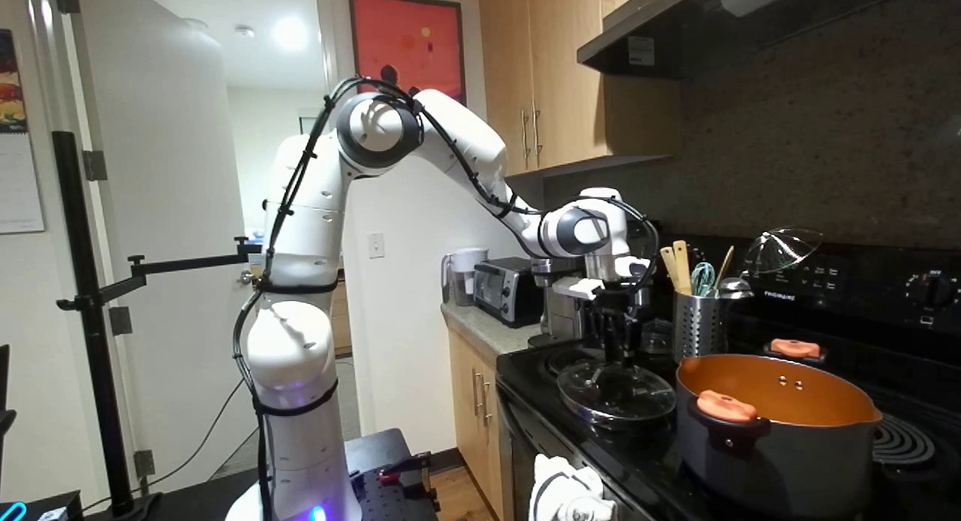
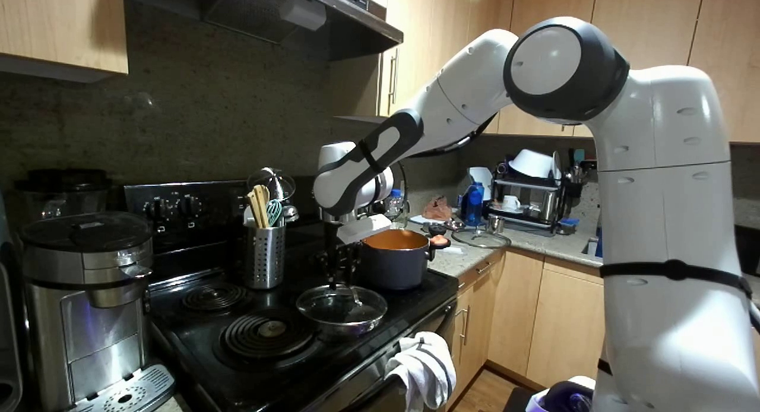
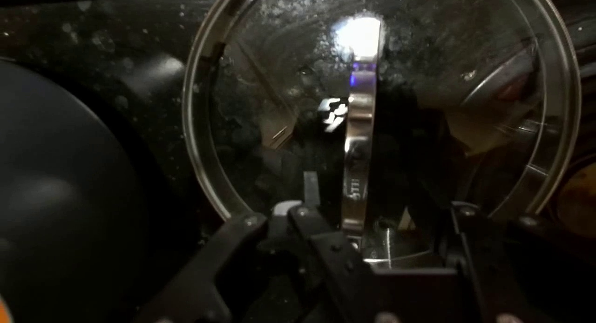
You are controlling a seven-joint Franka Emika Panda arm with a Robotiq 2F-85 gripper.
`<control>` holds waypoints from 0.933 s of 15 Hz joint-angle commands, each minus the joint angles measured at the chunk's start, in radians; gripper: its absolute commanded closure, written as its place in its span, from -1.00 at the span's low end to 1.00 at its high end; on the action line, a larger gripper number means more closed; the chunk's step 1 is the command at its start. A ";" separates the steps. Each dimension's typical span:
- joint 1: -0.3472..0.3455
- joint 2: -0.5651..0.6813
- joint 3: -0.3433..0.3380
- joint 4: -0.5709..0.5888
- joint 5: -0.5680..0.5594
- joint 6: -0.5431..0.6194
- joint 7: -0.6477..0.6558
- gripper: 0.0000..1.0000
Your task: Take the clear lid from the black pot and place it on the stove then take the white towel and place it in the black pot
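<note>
Black pot [image 1: 773, 461]: one, dark outside, orange inside, uncovered, standing upright on the stove [image 2: 255, 379]. You see part of its inside; the bottom is hidden from you, so you cannot tell its contents.

Clear lids [image 3: 400, 118]: two, glass with a metal rim. You find one lying on the stove between the pot and a coil burner [image 2: 255, 346], just beside the pot.

Gripper [image 1: 620, 356]: yours, over the lid on the stove, jaws parted, the lid's metal handle [image 3: 360, 146] running between them; whether either side touches it, you cannot tell.

White towel [image 2: 423, 367]: one, hanging at the front of the stove in both exterior views.

Utensil holder [image 2: 266, 263]: one, perforated steel, upright on the stove near the pot. Holds wooden utensils [image 1: 682, 269], a teal whisk [image 1: 703, 278] and a metal ladle [image 1: 734, 287].

Dish rack [image 2: 525, 186]: one, on the counter [image 2: 522, 249] in an exterior view. Bears a tilted white bowl [image 2: 530, 164] above and a white cup [image 2: 510, 203] lower down; a blue bottle [image 2: 473, 205] stands beside it.

Pitcher [image 1: 459, 284]: one, clear, beside the toaster oven [image 1: 510, 288]; you cannot tell how full it is.
</note>
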 commanded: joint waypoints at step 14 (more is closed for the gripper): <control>0.036 -0.395 0.058 -0.180 -0.131 -0.340 0.027 -1.00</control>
